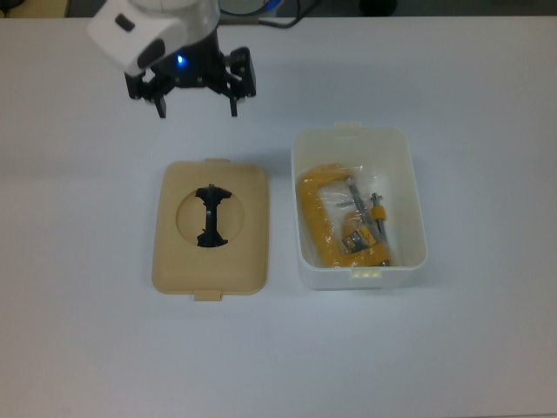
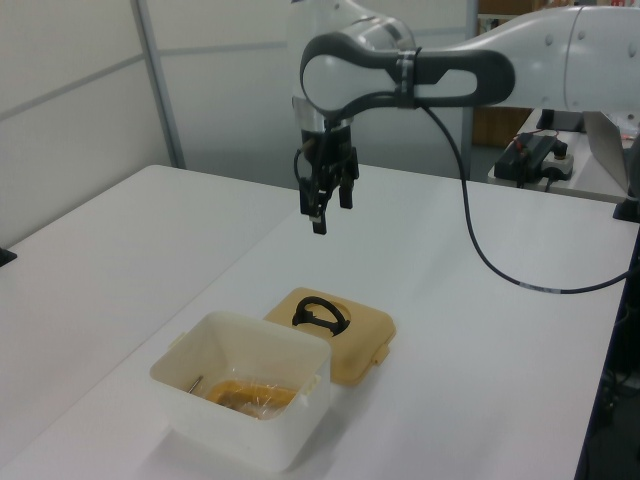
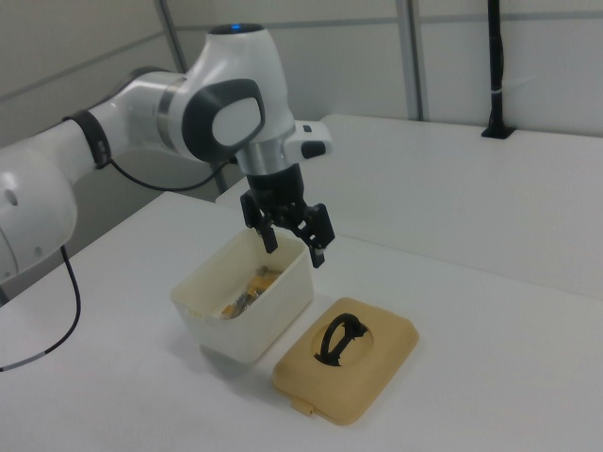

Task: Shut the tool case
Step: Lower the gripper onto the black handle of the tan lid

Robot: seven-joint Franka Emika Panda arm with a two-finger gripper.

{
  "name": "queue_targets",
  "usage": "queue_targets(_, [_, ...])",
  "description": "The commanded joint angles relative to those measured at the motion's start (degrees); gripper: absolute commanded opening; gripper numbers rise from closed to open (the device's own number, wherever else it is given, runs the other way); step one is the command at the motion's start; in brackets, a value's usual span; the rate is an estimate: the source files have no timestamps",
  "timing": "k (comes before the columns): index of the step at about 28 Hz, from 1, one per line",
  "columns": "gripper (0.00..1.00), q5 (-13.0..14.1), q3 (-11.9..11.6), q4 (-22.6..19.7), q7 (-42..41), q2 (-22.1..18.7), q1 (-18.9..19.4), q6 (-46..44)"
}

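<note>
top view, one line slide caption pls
Open end effector above beige rounded lid lying beside open white plastic tub.

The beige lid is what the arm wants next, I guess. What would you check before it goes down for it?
1. Gripper open and holding nothing: ok.
2. Lid lying flat on the table, black handle facing up: ok.
3. Nothing resting on the lid: ok.
4. Gripper directly over the handle: not ok, it hangs off to one side.
5. White tub upright beside the lid, open: ok.
6. Bagged yellow tool below the tub's rim: ok.
</note>
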Motion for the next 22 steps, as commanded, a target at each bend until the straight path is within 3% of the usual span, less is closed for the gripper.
queue_targets(1, [1.00, -1.0, -0.7, -4.3, 1.0, 0.7, 0.7, 6.7])
queue_targets(6, [1.00, -1.8, -0.7, -7.4, 2.9, 2.1, 0.7, 11.5])
queue_targets(10, [1.00, -3.7, -0.6, -7.4, 4.1, 3.9, 0.8, 12.1])
queue_targets(18, [1.00, -4.4, -0.7, -7.5, 5.2, 7.3, 1.7, 14.7])
queue_targets(22, [1.00, -6.4, -0.6, -7.5, 7.4, 9.0, 2.6, 15.8])
